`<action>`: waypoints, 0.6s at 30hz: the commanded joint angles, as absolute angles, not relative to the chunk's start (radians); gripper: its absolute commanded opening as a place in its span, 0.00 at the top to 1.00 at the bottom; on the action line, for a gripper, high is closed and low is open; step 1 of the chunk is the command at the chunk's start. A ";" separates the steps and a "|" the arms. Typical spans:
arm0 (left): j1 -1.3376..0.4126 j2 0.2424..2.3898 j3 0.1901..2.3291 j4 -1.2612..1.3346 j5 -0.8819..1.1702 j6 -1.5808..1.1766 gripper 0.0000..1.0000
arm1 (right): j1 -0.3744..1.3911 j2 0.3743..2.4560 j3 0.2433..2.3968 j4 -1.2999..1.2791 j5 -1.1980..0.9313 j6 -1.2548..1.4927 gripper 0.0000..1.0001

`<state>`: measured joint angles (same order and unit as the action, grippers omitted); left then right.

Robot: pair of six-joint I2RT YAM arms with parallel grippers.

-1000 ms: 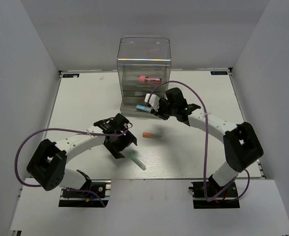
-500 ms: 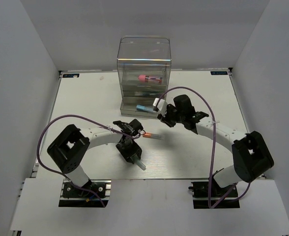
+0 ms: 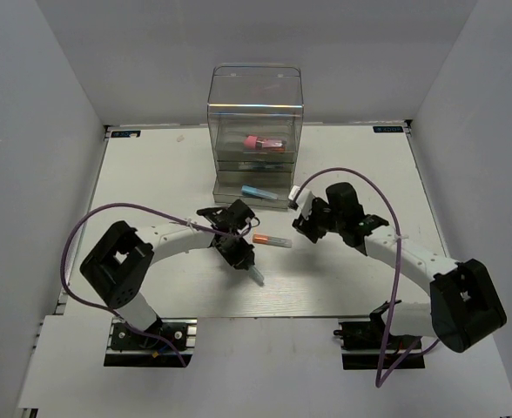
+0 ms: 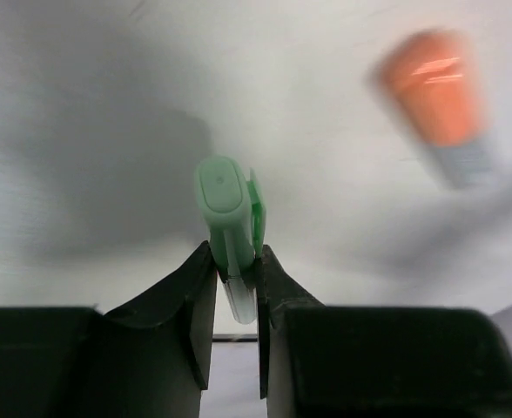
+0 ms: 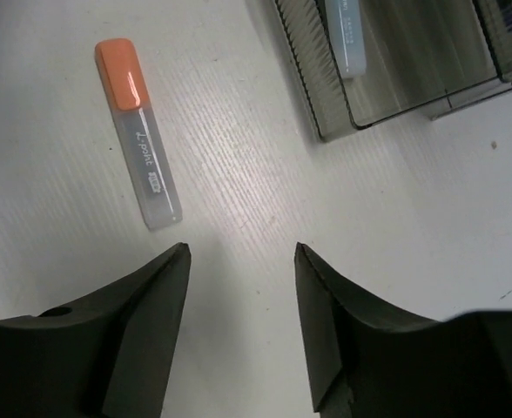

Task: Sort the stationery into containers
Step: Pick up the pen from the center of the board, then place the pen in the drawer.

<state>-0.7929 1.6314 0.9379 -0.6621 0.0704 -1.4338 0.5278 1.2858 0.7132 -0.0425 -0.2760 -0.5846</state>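
The left hand (image 3: 239,252) sits low over the white table (image 3: 151,174), near the middle and well in from the left edge. In the left wrist view its two dark fingers (image 4: 195,296) are drawn nearly together and pinch the clear barrel of a mint-green capped marker (image 4: 225,205), whose cap juts out past the fingertips; from above, the marker's pale end (image 3: 256,275) pokes out toward the near edge. Just to the right lies an orange-capped marker with a translucent grey barrel (image 3: 271,239), flat on the table, between the two hands and touching neither. The right hand (image 5: 241,252) hovers beside it with its jaws spread wide, bare table showing between them and nothing in its grasp. Just beyond this hand stands the tall smoky-grey clear plastic organiser (image 3: 256,113). A light blue marker (image 3: 258,192) lies in the shallow drawer at its foot, which sticks out toward the arms. A chunky pink-red marker (image 3: 260,141) shows through the wall higher up; which compartment holds it I cannot tell. Both hands are well apart from the side edges and the white walls (image 3: 47,131).
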 commanded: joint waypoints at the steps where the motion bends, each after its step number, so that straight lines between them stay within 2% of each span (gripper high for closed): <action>1: -0.772 1.543 1.041 -0.617 -0.082 -1.411 1.00 | 0.512 1.223 0.673 -0.014 -0.322 -0.569 0.44; 2: -0.749 1.543 1.070 -0.605 -0.096 -1.411 1.00 | 0.503 1.209 0.667 -0.012 -0.339 -0.565 0.49; 3: -0.739 1.543 1.084 -0.604 -0.109 -1.411 1.00 | 0.502 1.198 0.654 -0.014 -0.344 -0.560 0.59; 7: -0.686 1.589 1.153 -0.549 -0.130 -1.411 1.00 | 0.488 1.174 0.626 -0.024 -0.394 -0.551 0.81; 14: -0.612 1.729 1.330 -0.448 -0.130 -1.440 1.00 | 0.477 1.140 0.597 -0.038 -0.403 -0.561 0.80; 18: -0.575 1.788 1.330 -0.333 -0.140 -1.549 1.00 | 0.476 1.131 0.589 -0.038 -0.411 -0.565 0.77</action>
